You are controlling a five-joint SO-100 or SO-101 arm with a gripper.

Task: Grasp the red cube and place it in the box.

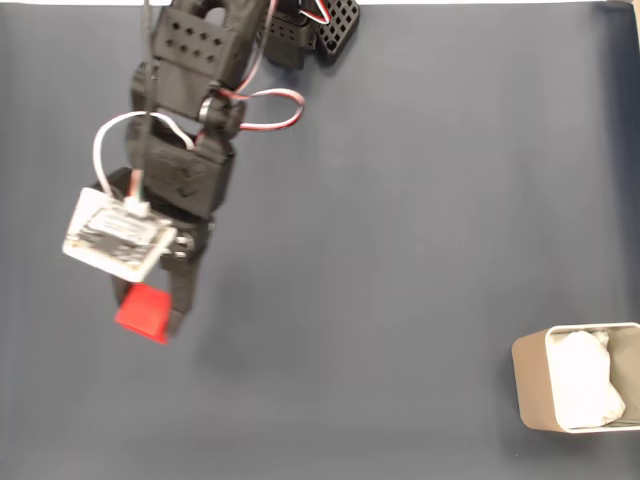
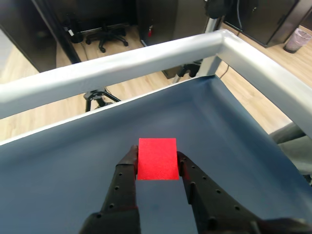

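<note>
Open mat between the box and the arm; a raised rail at the table edge.

The box (image 1: 560,390) is taken as the landmark in the fixed view: it stands at the lower right of the dark blue mat (image 1: 400,250), and the whole stretch of mat to its left and above it is seen bare, so free passage is offered there. Well to the left of the box, room is taken up by the arm, with the red cube (image 1: 143,312) pinched between the fingers of the gripper (image 1: 160,318). In the wrist view, the mat is bounded ahead by a raised grey rail (image 2: 146,61).
</note>
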